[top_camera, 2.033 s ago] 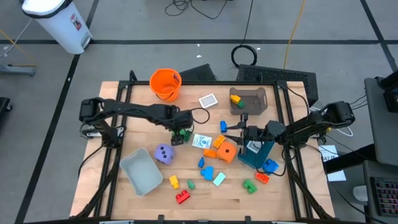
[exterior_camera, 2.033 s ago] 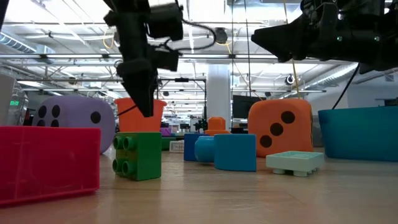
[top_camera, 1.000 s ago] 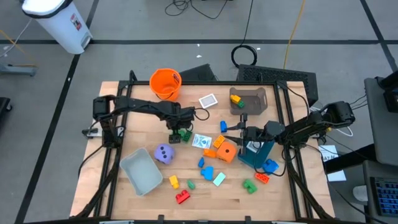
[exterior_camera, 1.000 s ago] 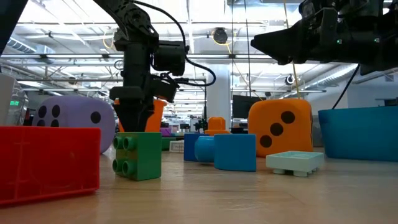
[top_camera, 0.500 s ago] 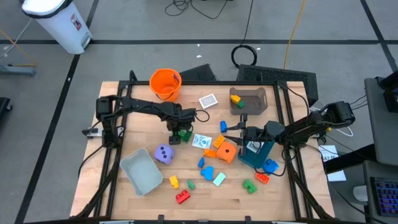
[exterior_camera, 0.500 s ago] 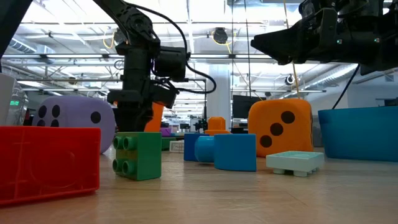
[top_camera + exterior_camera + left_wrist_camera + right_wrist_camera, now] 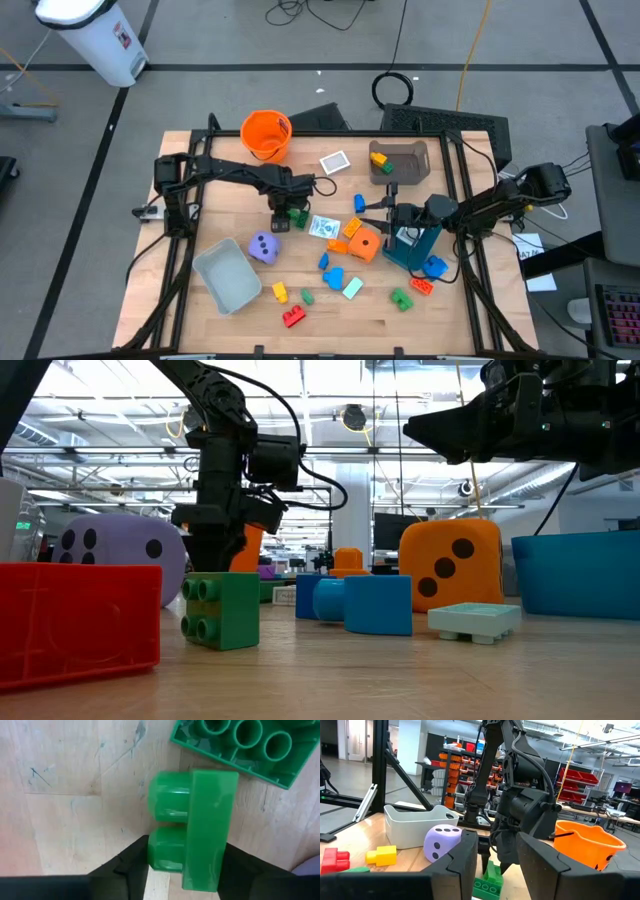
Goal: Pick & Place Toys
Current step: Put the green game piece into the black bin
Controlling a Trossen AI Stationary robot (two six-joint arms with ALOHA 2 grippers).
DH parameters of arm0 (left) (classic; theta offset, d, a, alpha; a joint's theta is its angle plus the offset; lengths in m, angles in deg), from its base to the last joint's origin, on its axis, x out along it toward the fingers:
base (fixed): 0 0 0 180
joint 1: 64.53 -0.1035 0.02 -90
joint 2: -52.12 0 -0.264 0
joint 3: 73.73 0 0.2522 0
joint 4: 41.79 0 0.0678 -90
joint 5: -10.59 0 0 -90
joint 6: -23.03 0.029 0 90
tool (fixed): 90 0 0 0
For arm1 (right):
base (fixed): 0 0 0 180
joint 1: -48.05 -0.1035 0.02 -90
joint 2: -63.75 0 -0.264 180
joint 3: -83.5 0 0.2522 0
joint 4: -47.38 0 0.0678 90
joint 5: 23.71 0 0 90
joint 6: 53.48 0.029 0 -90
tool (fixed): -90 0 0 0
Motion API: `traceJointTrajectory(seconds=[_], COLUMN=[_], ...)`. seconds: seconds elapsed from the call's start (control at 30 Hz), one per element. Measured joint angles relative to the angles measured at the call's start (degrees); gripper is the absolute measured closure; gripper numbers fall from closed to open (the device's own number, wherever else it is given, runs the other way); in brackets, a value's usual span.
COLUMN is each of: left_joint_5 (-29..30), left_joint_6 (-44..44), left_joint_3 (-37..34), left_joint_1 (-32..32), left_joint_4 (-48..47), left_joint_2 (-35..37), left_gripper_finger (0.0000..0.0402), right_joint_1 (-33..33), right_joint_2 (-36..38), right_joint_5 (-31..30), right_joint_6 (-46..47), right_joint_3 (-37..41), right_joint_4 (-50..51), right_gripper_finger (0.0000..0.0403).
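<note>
My left gripper (image 7: 283, 212) points down at the table's middle, shut on a small green two-stud block (image 7: 200, 820). The block lies on its side on the wood. A larger green block (image 7: 240, 745) lies next to it, hollow side up. In the low view the left gripper (image 7: 215, 550) stands behind another green block (image 7: 220, 610). My right gripper (image 7: 375, 208) is open and empty. It hovers over the orange die (image 7: 365, 244), beside the teal bin (image 7: 410, 245), and faces the left gripper (image 7: 495, 870). The purple die (image 7: 264, 247) and a picture card (image 7: 324, 227) lie nearby. My left gripper pinches the small green block's near end between its two fingers. One finger is against a stud (image 7: 159, 854), the other against the opposite flat face (image 7: 226, 862). The fingers come from above, pointing down. The block lies on its side on the table.
The orange bucket (image 7: 266, 133) stands at the back, with a grey bin (image 7: 400, 160) at the back right and another grey bin (image 7: 228, 275) at the front left. Loose blocks lie toward the front: red (image 7: 294, 316), yellow (image 7: 280, 292), blue (image 7: 333, 272). A second card (image 7: 335, 161) lies at the back.
My left gripper has sunk a little toward the table over the green blocks. My right gripper has kept still.
</note>
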Motion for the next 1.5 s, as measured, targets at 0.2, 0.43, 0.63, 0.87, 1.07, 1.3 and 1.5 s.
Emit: traceJointTrajectory(seconds=[0.2, 0.43, 0.63, 0.87, 1.07, 1.3, 1.5], left_joint_5=[0.44, 1.31, 3.22, 3.4, 9.19, 19.05, 29.33], left_joint_6=[0.25, 0.09, 0.13, 0.57, 0.68, 0.66, 3.54], left_joint_3=[2.05, 7.16, 12.8, 18.85, 22.39, 26.58, 29.34], left_joint_1=[0.0, 0.01, 0.24, 1.87, 4.73, 8.84, 12.24], left_joint_4=[-5.29, -11.92, -16.64, -17.71, -17.77, -16.01, -10.4], left_joint_2=[0.05, 0.08, 0.09, 0.11, 0.11, 0.11, 0.11], left_gripper_finger=[0.0228, 0.0208, 0.0231, 0.021, 0.0224, 0.0236, 0.0237], right_joint_1=[0.0, 0.0, 0.0, 0.05, 2.89, 10.05, 11.26], right_joint_2=[0.0, 0.0, 0.0, 0.0, 0.0, -0.04, -1.87], right_joint_5=[0.01, 0.14, 0.16, -0.07, -1.11, 9.55, 12.05], right_joint_6=[-1.42, -1.51, -1.51, 1.35, 10.28, 23.25, 25.73], right_joint_3=[0.0, 0.0, 0.0, 0.0, 0.0, 0.02, -0.38], right_joint_4=[-0.01, -0.5, -0.88, -0.86, 0.24, 2.6, 1.1], right_gripper_finger=[0.0273, 0.0273, 0.0273, 0.0273, 0.0273, 0.025, 0.019])
